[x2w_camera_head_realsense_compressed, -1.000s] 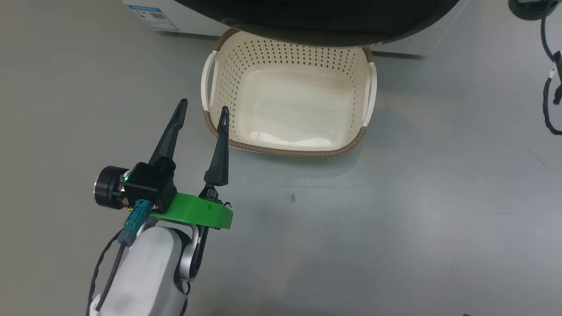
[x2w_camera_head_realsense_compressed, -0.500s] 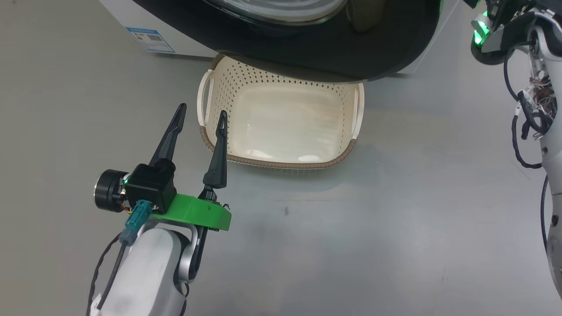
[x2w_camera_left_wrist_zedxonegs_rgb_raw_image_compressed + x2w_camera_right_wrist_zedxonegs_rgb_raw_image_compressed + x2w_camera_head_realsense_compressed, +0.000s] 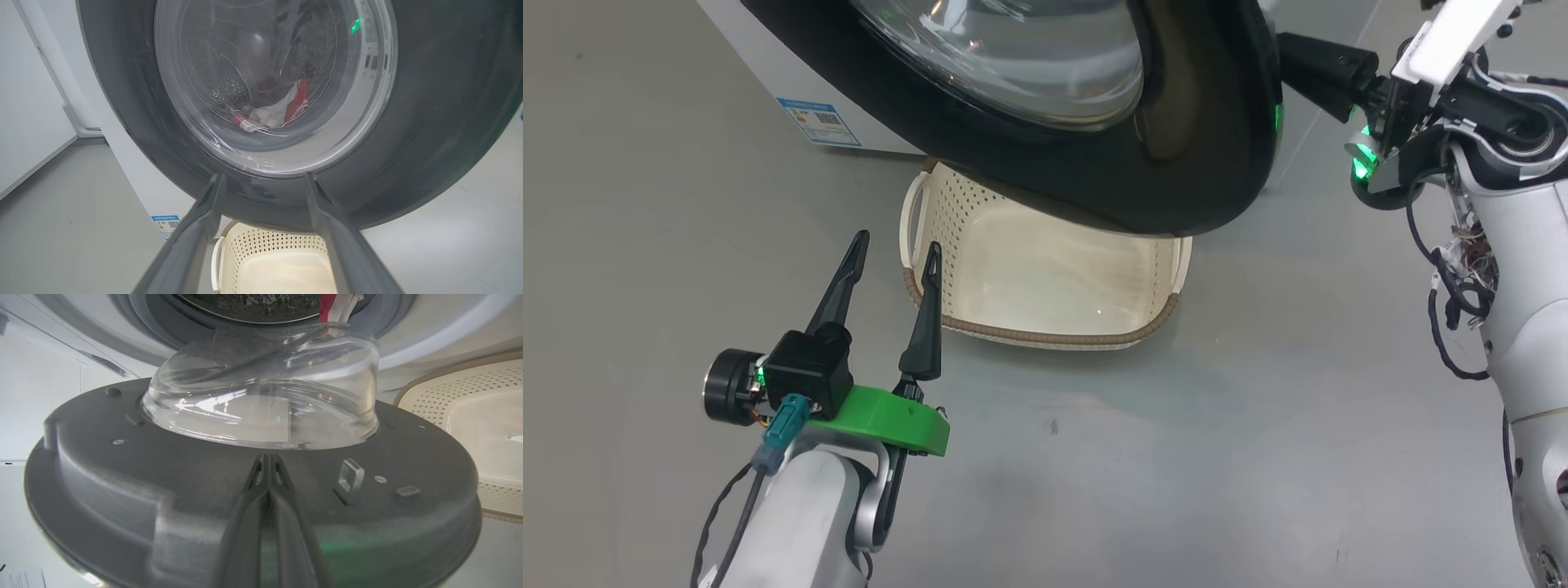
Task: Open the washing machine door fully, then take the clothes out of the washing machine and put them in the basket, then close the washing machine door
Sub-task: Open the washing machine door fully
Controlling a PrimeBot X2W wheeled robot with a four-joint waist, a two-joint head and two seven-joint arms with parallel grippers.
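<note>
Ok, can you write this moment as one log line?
door: partly open | right gripper: shut, at door's inner face | left gripper: open, empty, near basket | clothes: in drum

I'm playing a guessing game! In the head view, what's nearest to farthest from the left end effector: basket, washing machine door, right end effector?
1. basket, beside the left end effector fingertips.
2. washing machine door, above the basket.
3. right end effector, at the door's far right edge.
</note>
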